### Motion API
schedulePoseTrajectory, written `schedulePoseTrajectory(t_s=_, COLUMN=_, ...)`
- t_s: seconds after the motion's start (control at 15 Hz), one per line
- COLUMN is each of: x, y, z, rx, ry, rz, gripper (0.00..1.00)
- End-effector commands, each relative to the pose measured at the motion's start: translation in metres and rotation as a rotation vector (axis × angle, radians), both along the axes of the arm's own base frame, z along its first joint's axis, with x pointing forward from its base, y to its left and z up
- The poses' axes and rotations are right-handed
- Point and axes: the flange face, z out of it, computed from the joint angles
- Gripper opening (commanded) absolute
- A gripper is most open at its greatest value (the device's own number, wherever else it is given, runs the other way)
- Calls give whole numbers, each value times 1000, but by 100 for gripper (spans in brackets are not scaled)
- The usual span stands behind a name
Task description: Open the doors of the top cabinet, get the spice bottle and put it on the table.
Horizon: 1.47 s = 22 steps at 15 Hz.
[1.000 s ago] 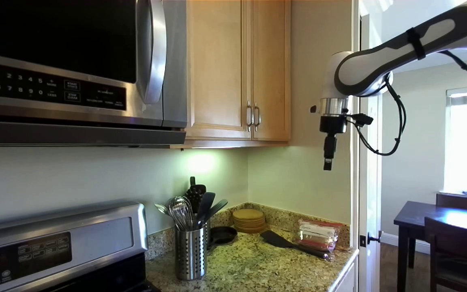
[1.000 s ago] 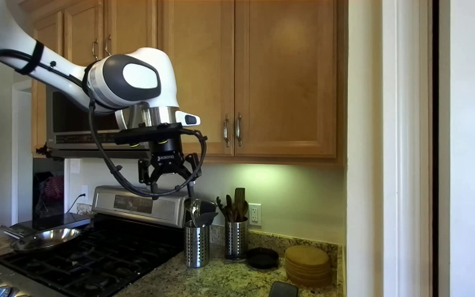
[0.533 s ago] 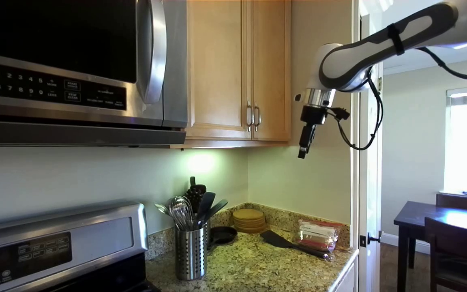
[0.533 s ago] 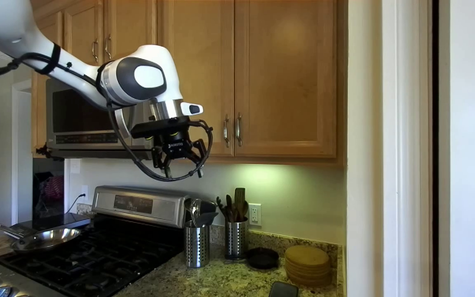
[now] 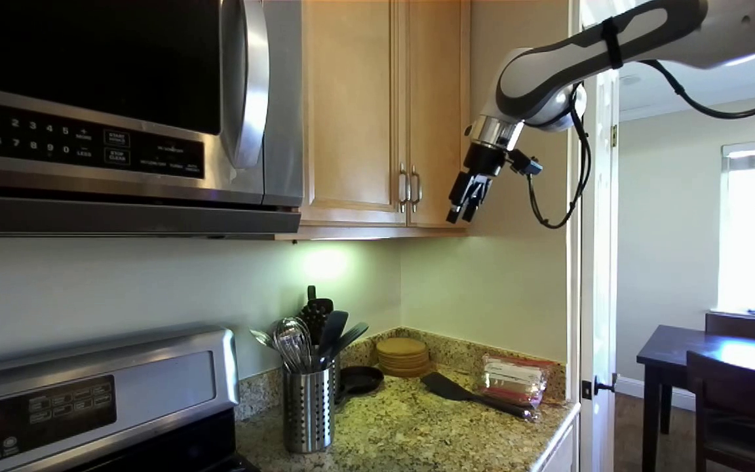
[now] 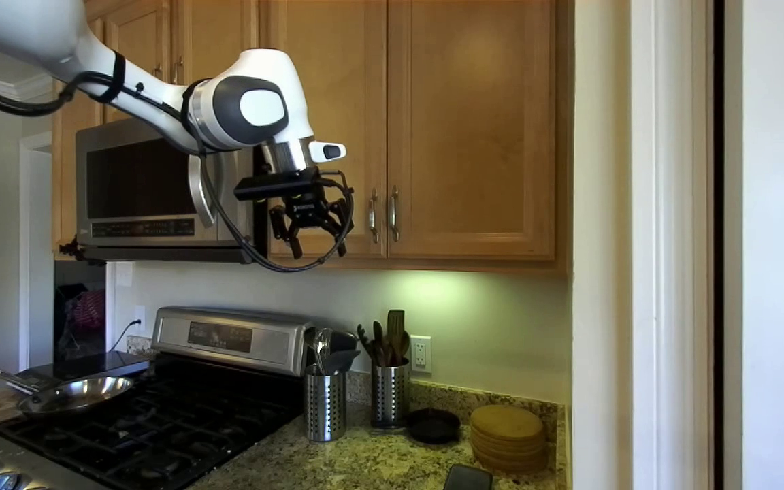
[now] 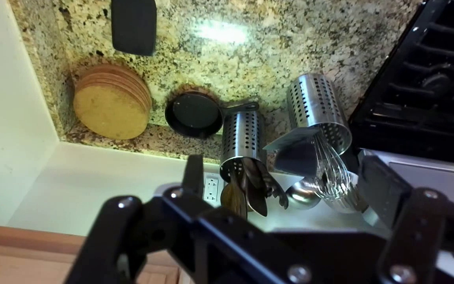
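Well, countertop (image 7: pixel 258 55) holder (image 7: pixel 317 96) (whisk (image 7: pixel 332 179) inside).

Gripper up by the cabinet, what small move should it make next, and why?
Probably ease the gripper toward the silver handles: both cabinet doors look shut, and the spread fingers hold nothing and stand clear of the handles in both exterior views.

I read window (image 5: pixel 751 242) overexposed, wall (image 5: pixel 351 282) lit from beneath the top cabinet (image 5: pixel 384 118), glare on countertop (image 7: pixel 227 59), fingers (image 7: pixel 193 173) defocused in wrist view.
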Motion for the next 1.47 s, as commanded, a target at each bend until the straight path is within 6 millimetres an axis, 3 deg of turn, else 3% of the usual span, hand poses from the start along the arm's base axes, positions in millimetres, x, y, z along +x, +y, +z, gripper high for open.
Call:
schedulePoseTrajectory(t_s=0.0, x=4, y=3, z=2, rx=1, ry=-2, rz=-9, gripper=100)
schedulePoseTrajectory(t_s=0.4, x=11, y=5, z=5, rx=1, ry=-18, rz=-37, gripper=100)
schedulePoseTrajectory(t_s=1.0, x=55, y=-38, z=45, rx=-17, ry=-278, rz=-226, gripper=100)
schedulePoseTrajectory(t_s=1.07, x=62, y=-42, z=46, rx=-17, ry=-300, rz=-243, gripper=97)
schedulePoseTrajectory(t_s=1.4, x=81, y=-58, z=59, rx=1, ry=-403, rz=-302, gripper=54)
